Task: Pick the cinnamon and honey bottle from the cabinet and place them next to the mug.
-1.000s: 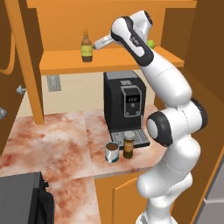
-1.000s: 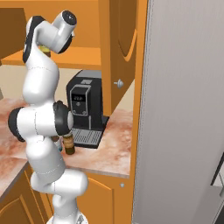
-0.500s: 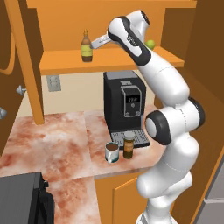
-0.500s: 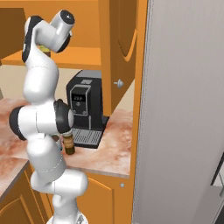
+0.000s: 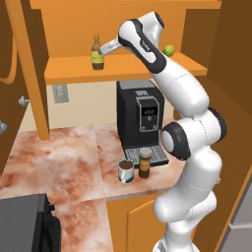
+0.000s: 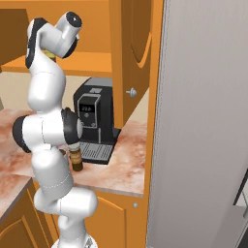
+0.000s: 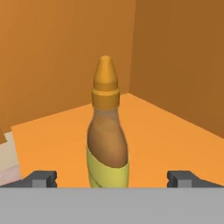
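Honey bottle (image 5: 97,53) stands upright on the shelf board of the cabinet (image 5: 123,69), toward the shelf's left end as the left base view has it, with the arm reaching in from the right and the gripper (image 5: 103,49) just beside the bottle at about label height. That view also takes in a small green round thing (image 5: 169,50) farther right on the same shelf, and, down on the marbled counter (image 5: 64,152), the mug (image 5: 126,172) with the cinnamon (image 5: 144,163) just beside it on its right, both in front of the black coffee machine (image 5: 140,120). The right base view looks from the other side: the arm's white links cover the bottle and the mug there, leaving the cinnamon jar (image 6: 76,160) partly seen behind the elbow, the coffee machine (image 6: 93,121), and a knobbed cabinet door (image 6: 131,58) beside a tall grey panel (image 6: 203,121). The hand view looks straight along the gripper (image 7: 113,179) into the cabinet's corner: the honey bottle (image 7: 106,135) is centred between the two dark fingertips (image 7: 40,178), which stand wide apart on either side of its yellowish label with clear gaps, touching and holding nothing. Whether the bottle is already between the fingers or just ahead of them cannot be told.
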You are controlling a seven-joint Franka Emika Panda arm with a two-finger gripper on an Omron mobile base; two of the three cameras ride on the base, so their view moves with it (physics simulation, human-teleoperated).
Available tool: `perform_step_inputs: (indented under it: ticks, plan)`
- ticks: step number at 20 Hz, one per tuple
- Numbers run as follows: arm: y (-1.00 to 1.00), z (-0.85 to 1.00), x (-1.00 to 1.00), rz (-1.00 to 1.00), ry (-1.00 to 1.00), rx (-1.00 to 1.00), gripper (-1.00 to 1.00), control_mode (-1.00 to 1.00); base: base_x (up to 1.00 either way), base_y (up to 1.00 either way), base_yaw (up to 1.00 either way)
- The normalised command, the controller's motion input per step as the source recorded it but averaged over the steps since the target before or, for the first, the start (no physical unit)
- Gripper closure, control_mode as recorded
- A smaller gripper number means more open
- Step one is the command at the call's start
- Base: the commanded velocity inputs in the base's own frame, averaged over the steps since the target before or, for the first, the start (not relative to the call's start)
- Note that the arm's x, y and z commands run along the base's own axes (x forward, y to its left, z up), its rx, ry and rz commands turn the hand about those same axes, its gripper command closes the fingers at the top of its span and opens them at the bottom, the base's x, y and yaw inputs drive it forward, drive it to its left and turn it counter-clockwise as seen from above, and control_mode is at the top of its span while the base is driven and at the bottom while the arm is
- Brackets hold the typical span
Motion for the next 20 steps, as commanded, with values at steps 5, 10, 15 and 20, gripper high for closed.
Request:
perform_step_inputs:
  ticks: [5, 10, 15, 20]
  plan:
    - [0.13, 0.0, 0.08, 0.0, 0.0, 0.0, -1.0, -1.0, 0.0, 0.0, 0.0]
    - [0.09, 0.0, 0.11, 0.0, 0.0, 0.0, -1.0, -1.0, 0.0, 0.0, 0.0]
    - [0.02, 0.0, 0.16, 0.0, 0.0, 0.0, -1.0, -1.0, 0.0, 0.0, 0.0]
    - [0.06, 0.0, 0.11, 0.0, 0.0, 0.0, -1.0, -1.0, 0.0, 0.0, 0.0]
